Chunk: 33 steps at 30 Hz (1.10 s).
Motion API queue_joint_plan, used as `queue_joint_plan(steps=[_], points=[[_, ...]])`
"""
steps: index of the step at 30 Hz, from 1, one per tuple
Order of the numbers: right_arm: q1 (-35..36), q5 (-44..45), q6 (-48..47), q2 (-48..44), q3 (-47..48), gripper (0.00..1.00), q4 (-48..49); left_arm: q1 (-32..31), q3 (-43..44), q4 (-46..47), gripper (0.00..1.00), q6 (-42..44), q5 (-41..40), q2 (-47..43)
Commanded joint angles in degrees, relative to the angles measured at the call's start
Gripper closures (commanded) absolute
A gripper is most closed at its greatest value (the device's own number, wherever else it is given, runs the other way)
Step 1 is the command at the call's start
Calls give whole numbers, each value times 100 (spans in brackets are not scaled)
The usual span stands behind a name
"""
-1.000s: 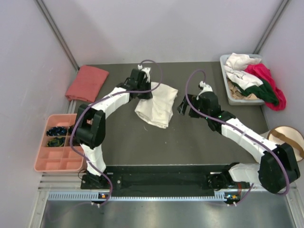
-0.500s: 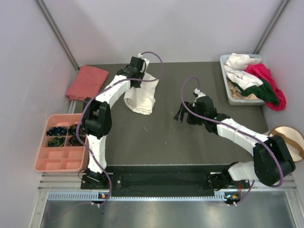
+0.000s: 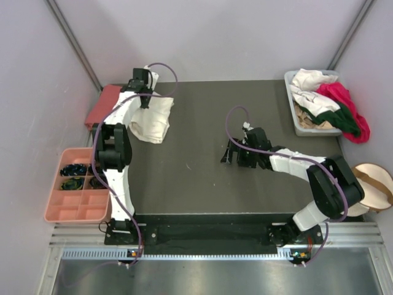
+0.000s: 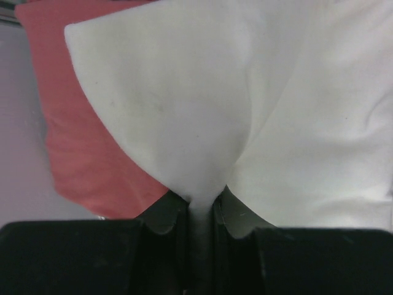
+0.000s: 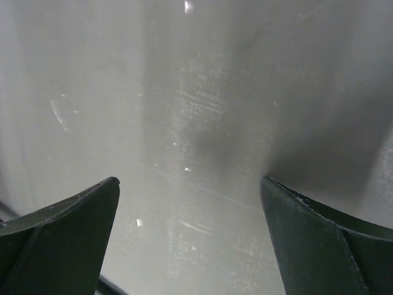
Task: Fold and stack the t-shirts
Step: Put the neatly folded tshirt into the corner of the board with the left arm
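The left arm (image 3: 123, 110) is stretching far forward, and the left gripper (image 4: 198, 206) is pinching a fold of the cream-white t-shirt (image 4: 184, 92) between nearly closed jaws, cloth fanning out ahead of the tips. The right arm (image 3: 288, 161) is bending low and inward, the right gripper (image 5: 189, 181) holding its jaws spread wide, tips apparently tilting downward.
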Motion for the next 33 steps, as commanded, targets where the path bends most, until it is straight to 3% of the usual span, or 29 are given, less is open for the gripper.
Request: queue_joint_plan(steps=[1,14,33], points=[[-26,-236,23,381,272,1,391,296,568,488,100,609,-102,182],[-26,-711,199,1294,535,1,674,824,1219,1384,100,1621,-762,877],[-26,-1036,349,1981,711,1,1035,938,1017,2009,100,1973,-981,315]])
